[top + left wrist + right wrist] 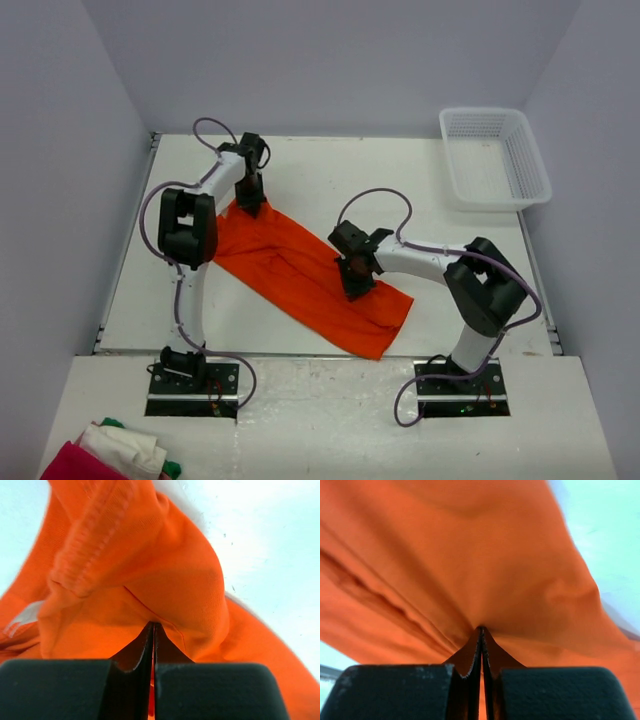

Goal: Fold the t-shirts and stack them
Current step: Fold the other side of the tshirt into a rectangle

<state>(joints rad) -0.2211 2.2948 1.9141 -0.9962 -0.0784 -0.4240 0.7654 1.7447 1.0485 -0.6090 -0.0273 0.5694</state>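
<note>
A bright orange t-shirt [300,275] lies stretched diagonally across the white table, from upper left to lower right. My left gripper [250,203] is shut on the t-shirt's upper left corner; in the left wrist view the cloth [150,580] bunches out from the closed fingertips, with a stitched hem showing. My right gripper [357,285] is shut on the t-shirt near its middle right part; in the right wrist view the fabric [470,570] pulls into folds that converge at the closed tips.
A white mesh basket [495,157] stands at the table's back right corner. A pile of red, white and green cloth [110,455] lies on the near ledge at the bottom left. The arm bases [195,385] sit at the near edge.
</note>
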